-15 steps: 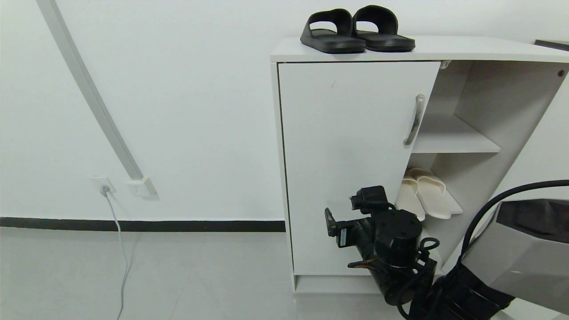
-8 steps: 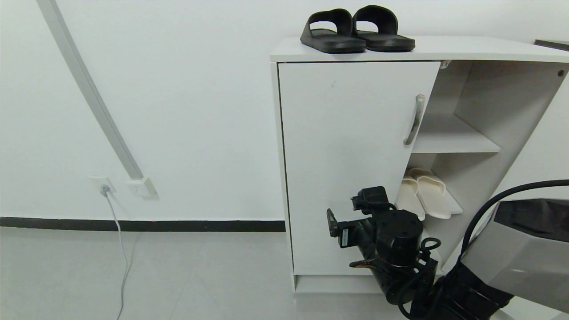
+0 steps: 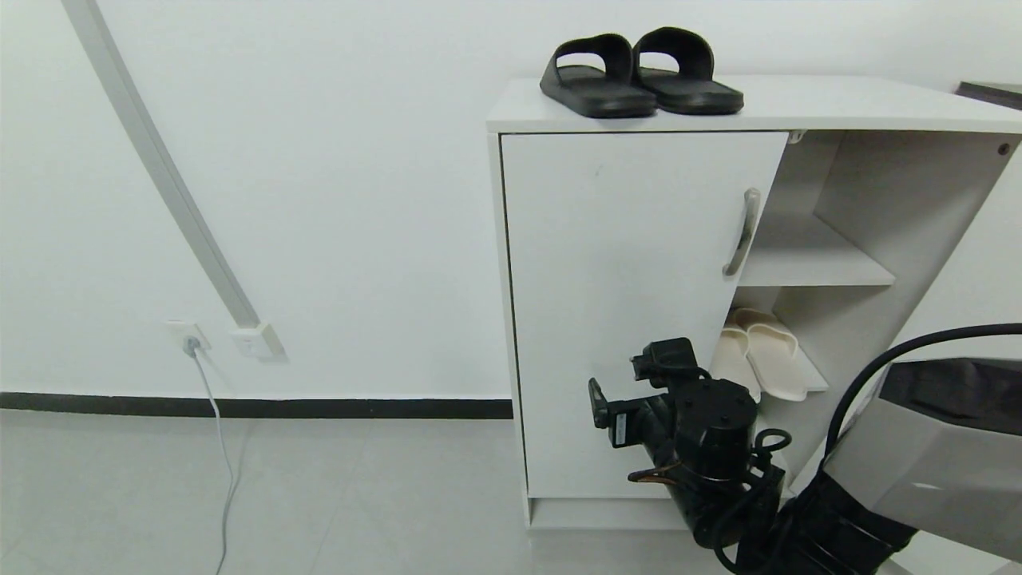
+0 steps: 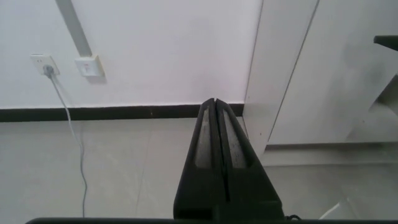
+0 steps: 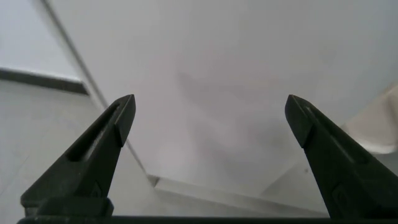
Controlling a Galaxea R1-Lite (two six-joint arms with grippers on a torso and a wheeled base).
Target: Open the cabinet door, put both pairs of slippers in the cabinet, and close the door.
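The tall white laminate cabinet [image 3: 838, 100] has its flat white door [image 3: 631, 303] shut against the frame. Its curved grey metal handle [image 3: 742, 231] sits at the free edge, and the shelves beside it are exposed. A pair of cream foam slippers [image 3: 766, 351] lies side by side on the lower shelf [image 3: 816, 375] inside. The pair of black rubber slide slippers [image 3: 643, 76] sits on the cabinet's top surface, near the front edge, so that half of the job is not yet done.

The right pincer [image 5: 210, 106] is released, fingers spread wide, low down and facing the door panel from close by. The left pincer [image 4: 214, 106] is clenched on nothing and points nearly level toward the wall beside the cabinet.

The main risk is the right arm brushing the panel and pressing on the shut door instead of opening it. Reaching up past the door's free edge could also catch the handle. A careless grab at only one strap would likely drag the neighbouring slipper off the front edge onto the floor.
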